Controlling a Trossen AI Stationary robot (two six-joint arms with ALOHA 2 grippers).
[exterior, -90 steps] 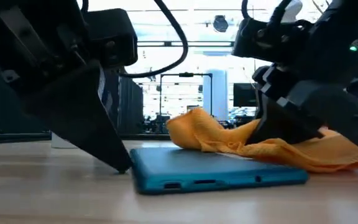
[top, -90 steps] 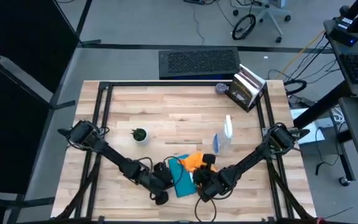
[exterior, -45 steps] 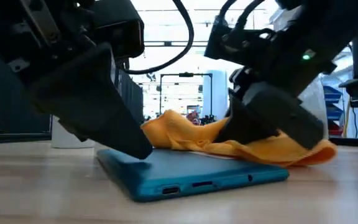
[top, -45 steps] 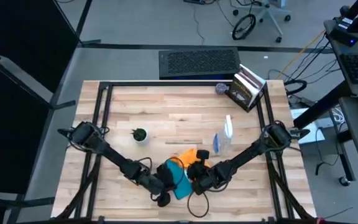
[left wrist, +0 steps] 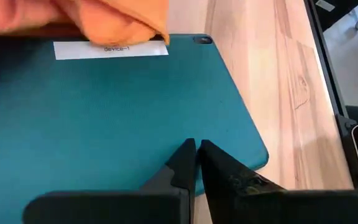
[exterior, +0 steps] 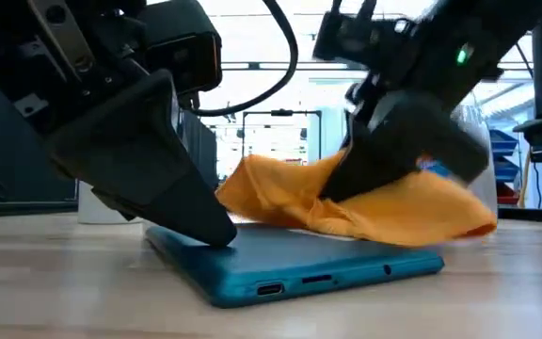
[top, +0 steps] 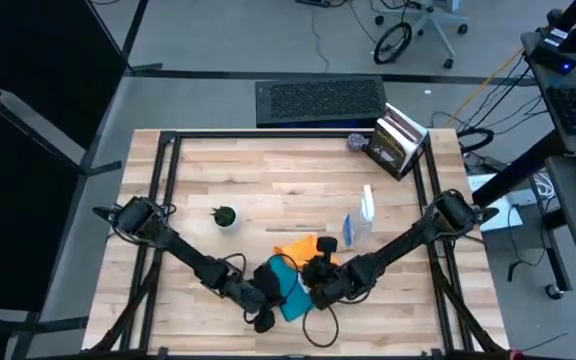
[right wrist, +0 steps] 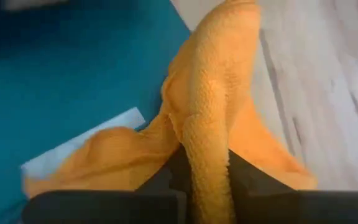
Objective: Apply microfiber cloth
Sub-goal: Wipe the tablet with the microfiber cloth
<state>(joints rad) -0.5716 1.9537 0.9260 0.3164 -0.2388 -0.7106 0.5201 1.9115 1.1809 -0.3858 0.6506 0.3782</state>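
Tabletop-level, the right gripper (exterior: pixel 346 193) jaws pinch the microfiber cloth (exterior: pixel 365 202); wrist-side, left gripper (left wrist: pixel 196 151) jaws press together on the tablet (left wrist: pixel 104 112).

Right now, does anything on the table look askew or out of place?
The teal tablet lies back side up, its white label showing, so the orange microfiber cloth held by the right gripper is over the casing, not a screen. The left gripper, shut, presses on the tablet. The tablet also sits askew to the table edge.

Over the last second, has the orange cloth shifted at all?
Yes. In the high view the microfiber cloth, held by the right gripper, has moved leftward, away from the spray bottle, farther over the teal tablet.
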